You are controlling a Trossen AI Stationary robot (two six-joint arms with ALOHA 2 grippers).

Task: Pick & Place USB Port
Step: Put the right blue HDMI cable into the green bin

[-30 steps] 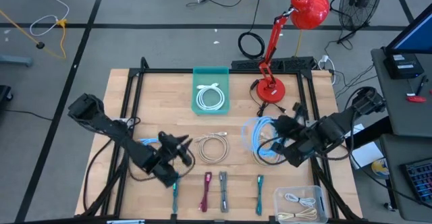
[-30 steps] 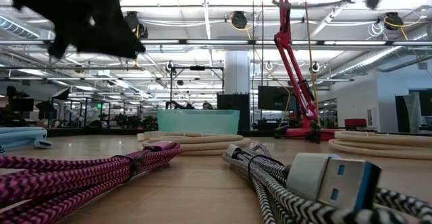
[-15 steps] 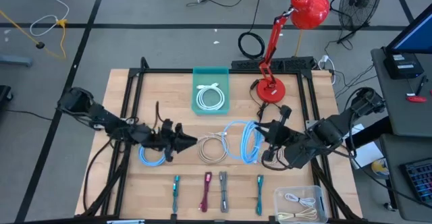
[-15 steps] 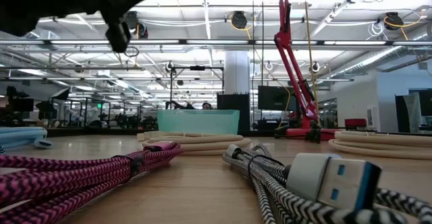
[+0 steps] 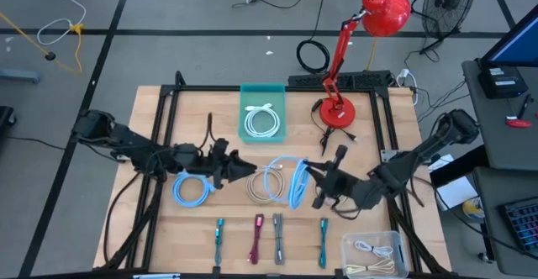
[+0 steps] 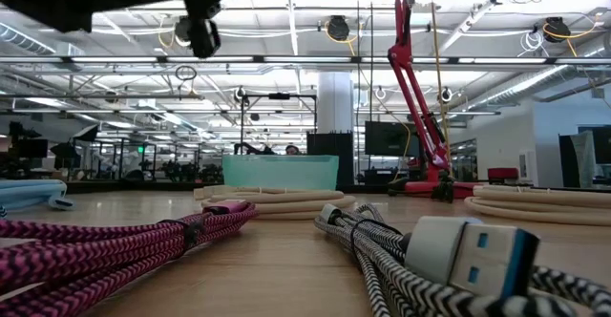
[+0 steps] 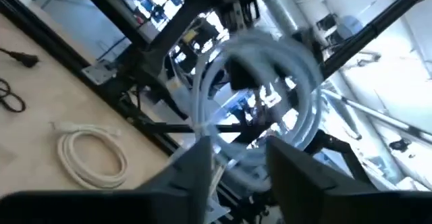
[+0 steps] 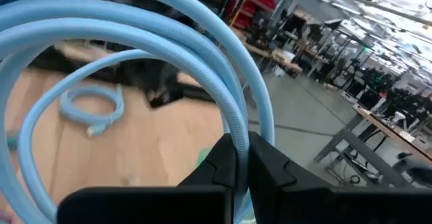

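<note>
Bench (image 5: pixel 395 128): right gripper (image 5: pixel 308 175) clamped on light blue cable coil (image 5: pixel 286 181), held up mid-bench. Left gripper (image 5: pixel 244 166) just beside coil, fingers parted, empty. Second blue coil (image 5: pixel 192 188) lies below left arm.

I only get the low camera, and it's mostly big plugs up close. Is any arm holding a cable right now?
Observer: Yes. The right gripper pinches a light blue coil, lifted over the table's middle.
Operator: What about the other arm?
Observer: The left gripper points toward that coil, jaws apart.
Operator: Are there more blue ones?
Observer: A second blue coil lies flat on the table, beside the left arm.
</note>
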